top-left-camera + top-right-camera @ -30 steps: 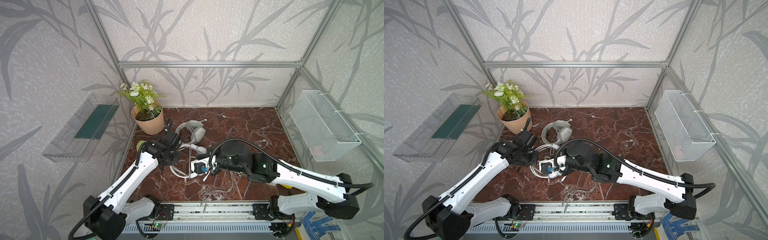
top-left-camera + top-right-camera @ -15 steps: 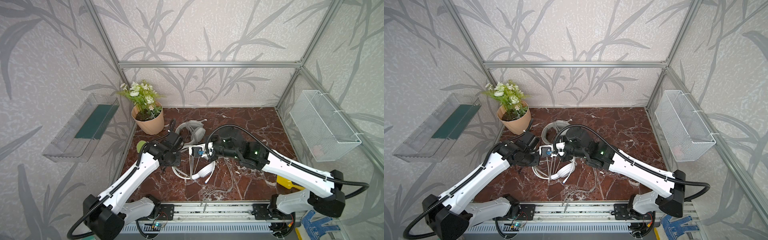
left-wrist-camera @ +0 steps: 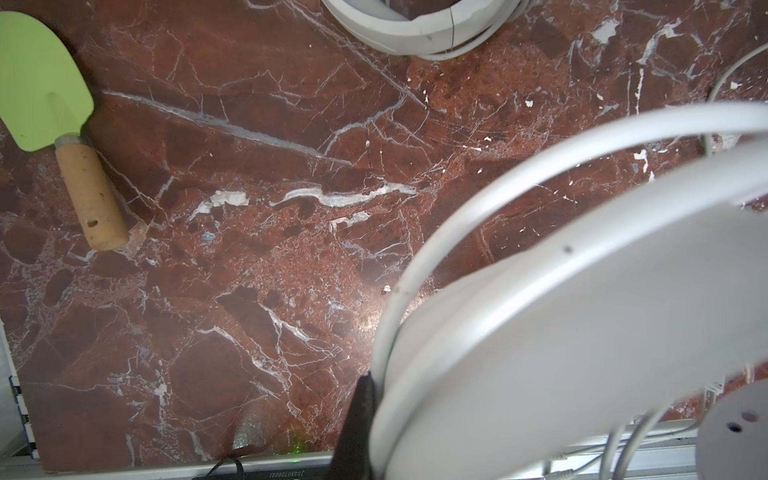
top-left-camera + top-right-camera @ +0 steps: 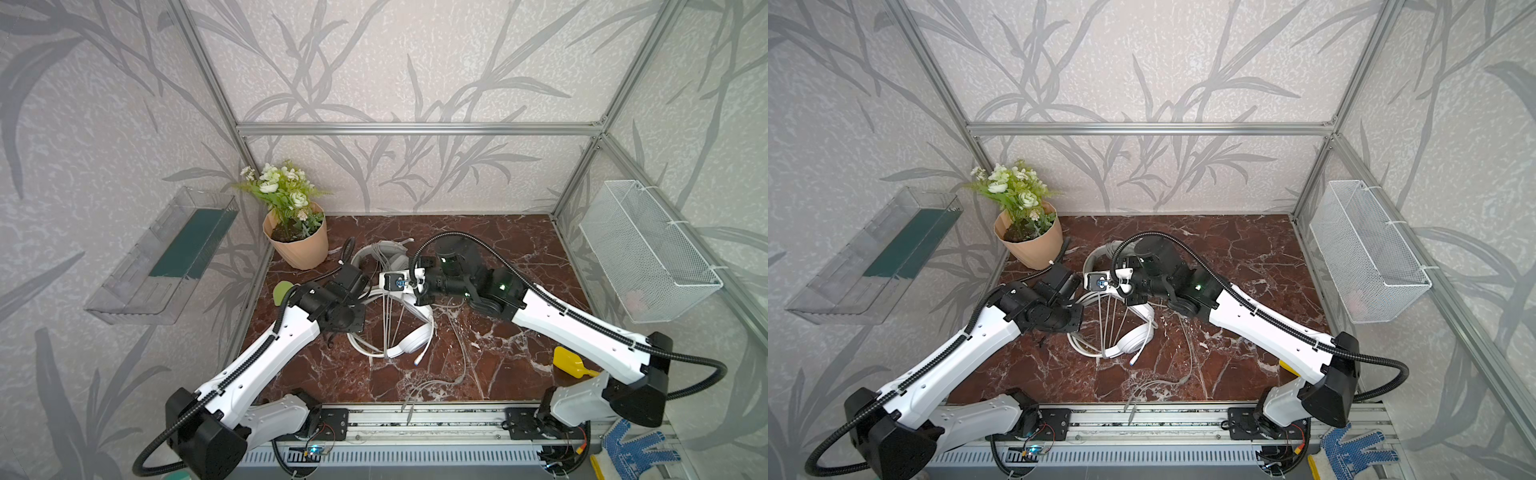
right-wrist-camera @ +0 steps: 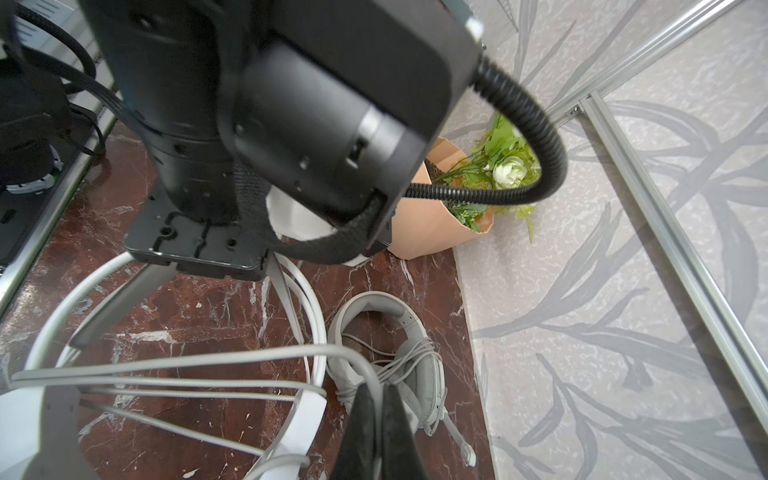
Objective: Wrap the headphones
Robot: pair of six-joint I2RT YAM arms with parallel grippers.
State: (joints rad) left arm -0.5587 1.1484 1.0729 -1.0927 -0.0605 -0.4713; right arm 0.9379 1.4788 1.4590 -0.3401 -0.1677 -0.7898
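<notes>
So left claw [image 4: 370, 289] grips the white headphones [image 4: 409, 340] by the band, right claw [image 5: 376, 405] is pinched tight on the cable [image 5: 187, 363], strands stretched above the table [image 4: 519, 257].

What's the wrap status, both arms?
Both shut: left pincer on white headset band, right pincer on cable. Cable strung in strands across the band; more loose on table. Close behind right pincer: grey headset.

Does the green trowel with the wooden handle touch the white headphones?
No, in the left wrist view the green trowel lies apart from the white headphones, with bare marble between them.
</notes>
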